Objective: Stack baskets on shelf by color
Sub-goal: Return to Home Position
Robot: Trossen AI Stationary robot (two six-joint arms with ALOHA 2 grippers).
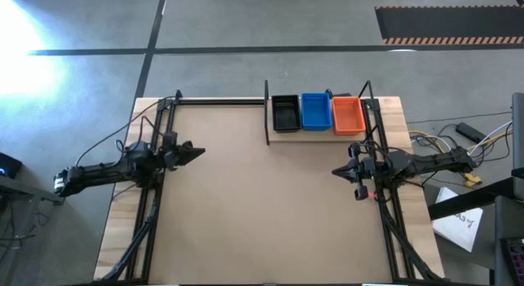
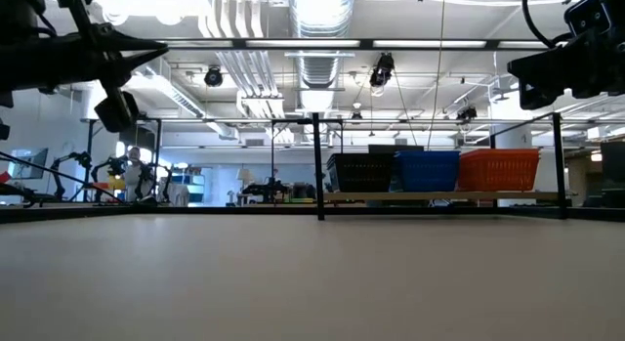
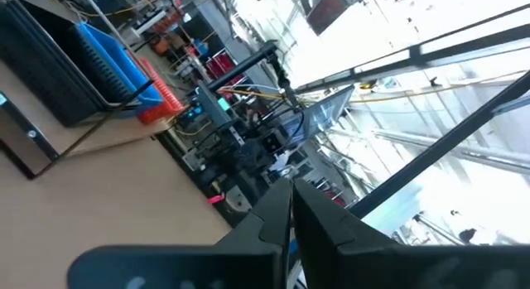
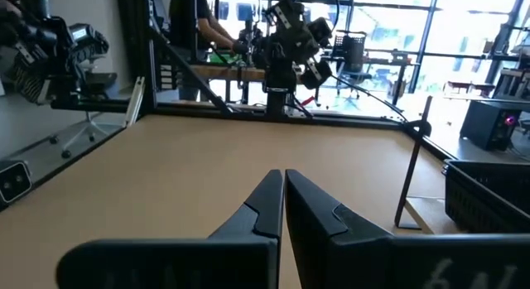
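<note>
Over the brown tabletop board, the left gripper hangs at the left side and the right gripper at the right. Both have their jaws closed on nothing, tips pointing inward, well apart. The low view cuts both arms off at its upper corners. Farther back, at the far right corner, the pale light-wood shelf with thin black rods carries perforated plastic baskets side by side: a black stack, a blue stack, an orange stack. How many sit in each cannot be made out.
</note>
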